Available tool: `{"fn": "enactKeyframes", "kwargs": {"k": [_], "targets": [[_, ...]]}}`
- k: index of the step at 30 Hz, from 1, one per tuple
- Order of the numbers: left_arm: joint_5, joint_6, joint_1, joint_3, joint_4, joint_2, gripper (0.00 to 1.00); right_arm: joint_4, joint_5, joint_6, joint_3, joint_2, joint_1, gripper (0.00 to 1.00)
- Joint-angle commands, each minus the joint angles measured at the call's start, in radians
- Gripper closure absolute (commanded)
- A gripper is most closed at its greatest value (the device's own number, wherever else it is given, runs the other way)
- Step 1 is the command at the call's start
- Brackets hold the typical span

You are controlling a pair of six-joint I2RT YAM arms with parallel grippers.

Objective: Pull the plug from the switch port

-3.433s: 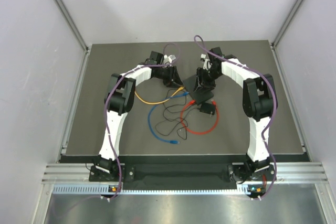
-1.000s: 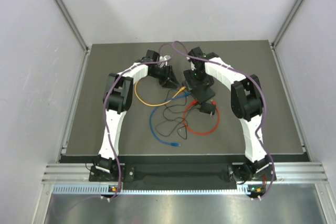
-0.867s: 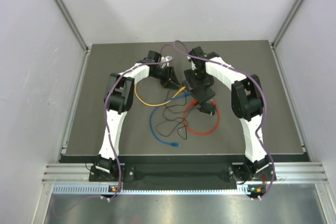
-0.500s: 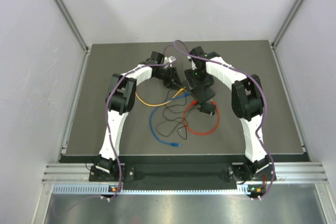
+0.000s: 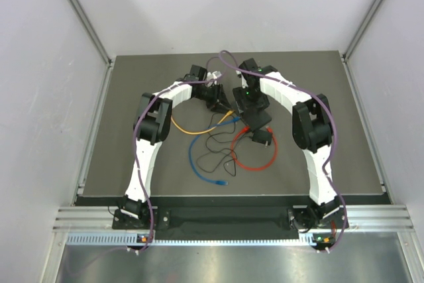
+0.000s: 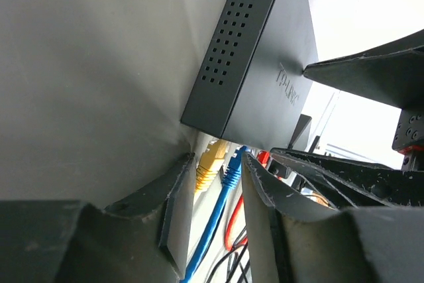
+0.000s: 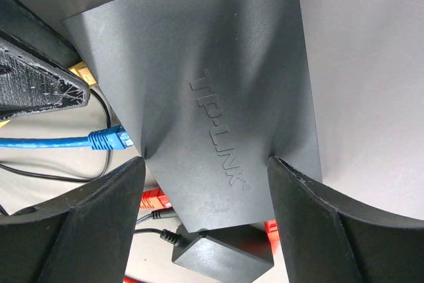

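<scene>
White-walled cell, dark grey table. The switch sits mid-table toward the far side, btwn the two wrists, port edge facing the L arm's side. Yellow plug + blue plug are seated side by side in that edge. A red plug shows further along. Cables trail off to the near-left.

R gripper: jaws wide, fingertips pressing down on the switch's top face. Reads as a brace on the box, logo btwn the fingers. Adapter lies just beside the switch's end, outside the jaws.

L gripper: jaws partway apart, nose-on to the port edge. In the wrist view both plugs show in the gap, yellow by one finger, blue by the other. Can't tell if the pads bite either one or hang just short of them.

Key geometry: plug long axis runs straight out of the ports, roughly in line w/ the L fingers. So L is the nearer, pulling arm and R is the anchor.

IMO the pull has to go back along that axis, away from the switch. Going off-axis risks dragging the box or jamming the clip. Concern: two plugs in one gap, and it should be one only. Plug not out yet.
</scene>
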Motion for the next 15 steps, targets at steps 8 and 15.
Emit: {"fn": "enactKeyframes", "kwargs": {"k": [8,15], "targets": [[-0.105,0.001,-0.029,-0.006,-0.034,0.063,0.66,0.014,-0.076,0.017,-0.02,0.046,-0.003,0.27],[-0.138,-0.004,-0.055,0.03,-0.074,0.084,0.66,0.011,-0.075,0.016,-0.018,0.048,-0.002,0.27]]}}
